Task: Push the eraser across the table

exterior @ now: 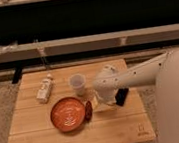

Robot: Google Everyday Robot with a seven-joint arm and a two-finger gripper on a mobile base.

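Reaching over the table (42, 138), the gripper (105, 102) sits low just right of the orange bowl (68, 113)
Its finger spread is hidden; the black eraser (121, 96) lies just below and right of the gripper, with a clear cup (77, 84) farther back

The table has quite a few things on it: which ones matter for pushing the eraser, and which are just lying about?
Part of the job:
- eraser, black, at the arm's end
- gripper, low beside the eraser
- table

Just lying about:
- orange bowl
- clear cup
- white bottle lying on its side
- small dark red thing by the bowl
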